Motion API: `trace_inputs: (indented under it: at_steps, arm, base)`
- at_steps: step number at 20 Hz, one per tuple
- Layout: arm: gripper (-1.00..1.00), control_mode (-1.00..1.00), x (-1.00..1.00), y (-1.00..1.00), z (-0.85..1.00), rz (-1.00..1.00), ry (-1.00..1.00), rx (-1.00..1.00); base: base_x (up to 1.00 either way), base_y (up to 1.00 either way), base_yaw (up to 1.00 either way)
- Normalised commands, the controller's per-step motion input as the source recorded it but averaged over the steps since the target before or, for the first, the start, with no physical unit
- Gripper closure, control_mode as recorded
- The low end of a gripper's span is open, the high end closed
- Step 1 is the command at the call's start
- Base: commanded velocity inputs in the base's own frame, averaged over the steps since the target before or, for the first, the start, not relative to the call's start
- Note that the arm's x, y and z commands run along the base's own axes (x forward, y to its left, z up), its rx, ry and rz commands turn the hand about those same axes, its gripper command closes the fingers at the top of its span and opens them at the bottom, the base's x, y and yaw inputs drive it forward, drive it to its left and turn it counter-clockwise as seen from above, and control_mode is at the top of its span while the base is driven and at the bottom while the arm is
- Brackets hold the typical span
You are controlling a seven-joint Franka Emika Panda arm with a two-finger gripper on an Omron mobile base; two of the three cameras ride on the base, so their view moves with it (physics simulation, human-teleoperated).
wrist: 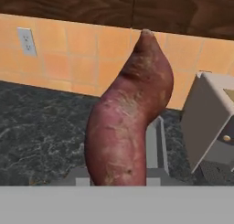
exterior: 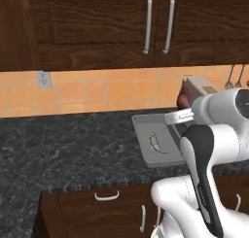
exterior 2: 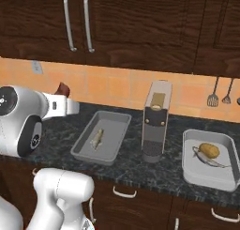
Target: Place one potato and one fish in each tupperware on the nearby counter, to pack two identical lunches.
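- Left base view: the claw (exterior: 184,102) is up above the black counter (exterior: 73,144), at the far right end of a grey tupperware (exterior: 141,140). One small fish (exterior: 155,143) lies on that tray's floor, below and left of the claw, its length running toward the wall.
- A reddish lump shows at the claw's tip.
- Right base view: the claw (exterior 2: 62,89) sits left of and above the near tupperware (exterior 2: 110,117), which holds one fish (exterior 2: 97,138), pointed from the counter's front edge toward the wall.
- Well right of the claw, past an upright grey appliance (exterior 2: 155,121), a second tupperware (exterior 2: 224,177) holds a potato (exterior 2: 209,150) resting against a second fish (exterior 2: 206,159).
- Hand view: the claw is clamped on a long reddish-brown sweet potato (wrist: 129,118). It stands lengthwise straight out from the claw, narrow tip toward the tiled wall (wrist: 73,58).
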Motion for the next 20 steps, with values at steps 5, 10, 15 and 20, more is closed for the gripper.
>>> trace_inputs:
  at_steps: [5, 10, 15, 20]
  arm:
    - [1.0, -1.0, 0.09, -0.19, -0.35, -0.09, 0.02, -0.02]
    - [1.0, -1.0, 0.33, -0.67, -1.0, -0.13, 0.12, 0.0]
    - [1.0, -1.0, 0.44, -0.16, -1.0, 0.02, 0.33, 0.0]
    - [1.0, -1.0, 0.36, 0.12, -1.0, 0.18, 0.37, 0.0]
  base:
    - [0.19, 0.02, -0.16]
    - [0.0, 0.0, 0.0]
    - [0.0, 0.0, 0.0]
    - [0.0, 0.0, 0.0]
